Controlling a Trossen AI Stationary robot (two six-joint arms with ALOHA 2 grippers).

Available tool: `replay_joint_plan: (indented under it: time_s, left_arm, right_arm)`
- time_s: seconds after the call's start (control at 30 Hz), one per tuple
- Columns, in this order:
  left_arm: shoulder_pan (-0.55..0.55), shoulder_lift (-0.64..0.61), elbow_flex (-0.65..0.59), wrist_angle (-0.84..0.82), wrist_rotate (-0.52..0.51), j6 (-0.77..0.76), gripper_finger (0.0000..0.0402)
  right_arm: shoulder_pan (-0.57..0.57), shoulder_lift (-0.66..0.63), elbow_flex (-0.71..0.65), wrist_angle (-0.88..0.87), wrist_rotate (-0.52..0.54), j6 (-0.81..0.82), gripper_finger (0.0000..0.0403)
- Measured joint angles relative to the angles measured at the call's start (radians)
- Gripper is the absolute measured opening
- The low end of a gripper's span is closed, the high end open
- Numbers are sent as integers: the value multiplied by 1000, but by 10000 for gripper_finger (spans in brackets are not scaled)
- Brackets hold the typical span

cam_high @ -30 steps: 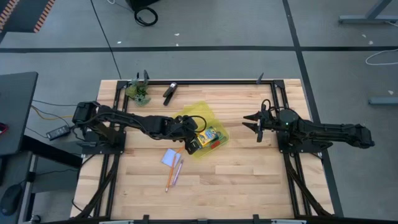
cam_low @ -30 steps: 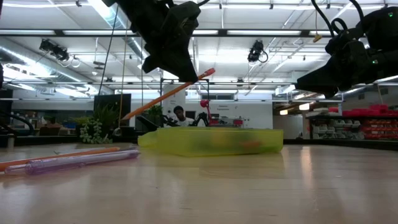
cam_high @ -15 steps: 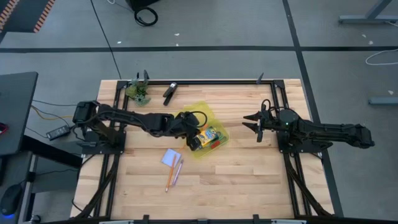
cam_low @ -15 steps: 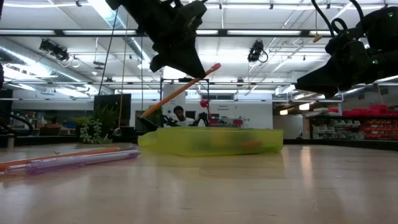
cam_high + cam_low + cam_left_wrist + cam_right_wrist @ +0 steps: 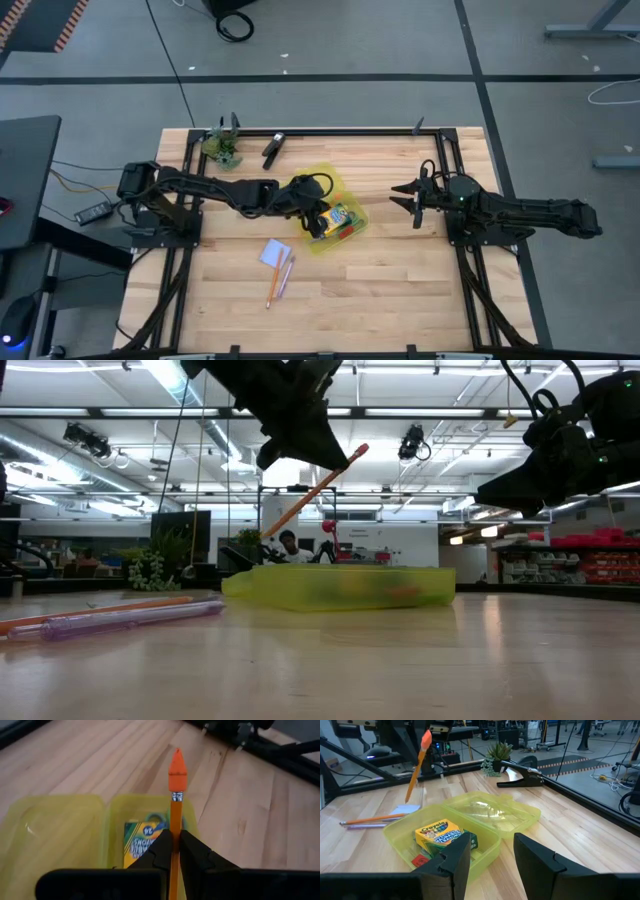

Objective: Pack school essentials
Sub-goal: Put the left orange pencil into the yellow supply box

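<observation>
We've got the crayon box already in the yellow case, and our left gripper pinches an orange pencil above it. Right gripper, fingers spread, waits well apart on the table's right side. Still to pack, we reckon: two pencils & note pad on the table.

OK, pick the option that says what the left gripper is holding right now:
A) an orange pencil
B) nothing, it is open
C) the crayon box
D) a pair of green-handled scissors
A: the left gripper is shut on an orange pencil, held above the yellow case, where the crayon box already lies.
</observation>
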State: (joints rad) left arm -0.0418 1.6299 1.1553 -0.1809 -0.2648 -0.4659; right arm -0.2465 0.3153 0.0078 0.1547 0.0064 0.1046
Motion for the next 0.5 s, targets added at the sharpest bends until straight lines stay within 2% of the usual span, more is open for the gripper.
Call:
replay_joint_plan:
  time_s: [0.17, 0.5]
  left_arm:
    - [0, 2, 0, 39, -9, 8, 27]
    - [-2, 98, 0, 154, 11, -17, 27]
  right_arm:
    - [0, 0, 0, 0, 0, 0, 157]
    - [0, 0, 0, -2, 0, 0, 157]
